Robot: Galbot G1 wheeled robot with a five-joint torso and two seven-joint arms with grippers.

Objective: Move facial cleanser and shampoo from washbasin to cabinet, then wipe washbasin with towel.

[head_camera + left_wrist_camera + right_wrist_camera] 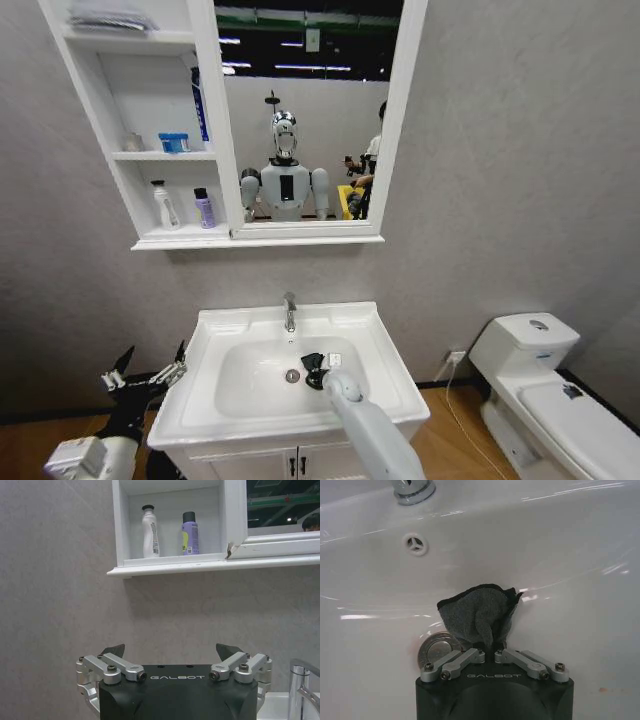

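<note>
Grey-black terry cloth is what you have in hand: the towel (481, 618) bunches and folds over itself at the right gripper (490, 652), whose fingers are drawn together and pinching it at its lower edge. Judge it soft, light and limp; it will drape and drag rather than push flat, so a pinch at a gathered fold, as you have now, suits it better than a grip on a loose corner. Against wet glazed ceramic it may slide easily, and a thin pinch could let it slip out under a hard scrub.

You see it as a small, dark, crumpled wad with a darker hem, far smaller than the bowl. It sits down inside the washbasin (385, 345), pressed toward the bowl wall just beside the chrome drain plug (436, 649), below the overflow hole (414, 543) and the tap (289, 312).

Your left gripper (173, 652) hangs off to the left of the basin, facing the wall, its fingers spread wide and holding nothing.

On the lowest shelf of the cabinet (215, 140) stand a white bottle (150, 532) and a purple bottle (190, 533), upright and a little apart, so you can take the moving as done and the wiping as the step in hand.
</note>
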